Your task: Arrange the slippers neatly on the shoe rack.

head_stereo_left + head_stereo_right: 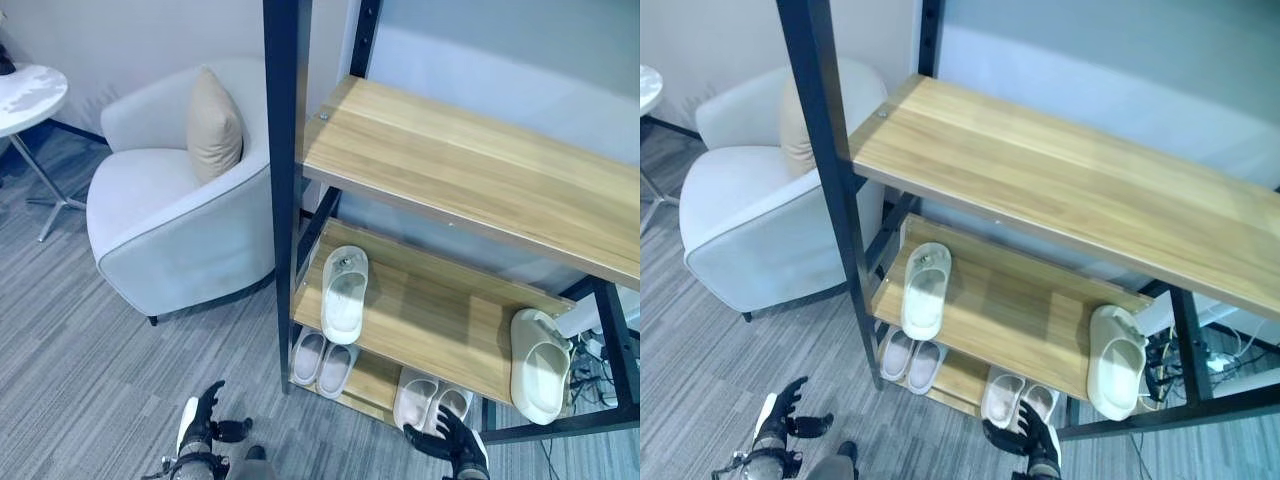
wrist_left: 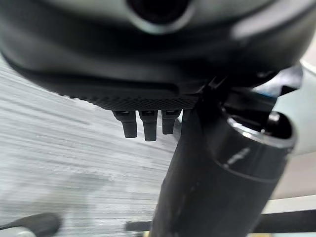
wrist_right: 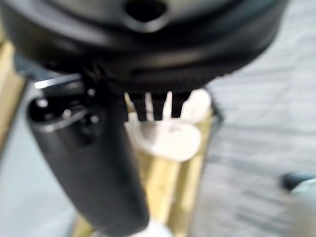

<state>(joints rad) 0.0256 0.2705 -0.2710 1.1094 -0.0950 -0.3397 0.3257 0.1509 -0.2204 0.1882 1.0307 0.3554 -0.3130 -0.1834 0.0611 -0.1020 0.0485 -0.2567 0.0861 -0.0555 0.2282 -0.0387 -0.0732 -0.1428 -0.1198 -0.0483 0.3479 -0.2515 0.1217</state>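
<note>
The shoe rack (image 1: pixel 283 200) has a black frame and wooden shelves. On its middle shelf a white slipper (image 1: pixel 344 293) lies at the left end and a cream slipper (image 1: pixel 539 365) at the right end, partly over the front edge. The bottom shelf holds a pale pair (image 1: pixel 322 362) on the left and another pale pair (image 1: pixel 430 398) on the right. My right hand (image 1: pixel 455 445) hovers open just in front of the right pair, one slipper (image 3: pixel 168 138) showing past its fingers (image 3: pixel 153 106). My left hand (image 1: pixel 200 425) hangs open and empty over the carpet, left of the rack.
A white armchair (image 1: pixel 170 220) with a beige cushion (image 1: pixel 213 125) stands left of the rack. A round white table (image 1: pixel 25 95) is at the far left. Cables and a power strip (image 1: pixel 595 350) lie behind the rack's right end. Grey carpet (image 1: pixel 80 380) covers the floor.
</note>
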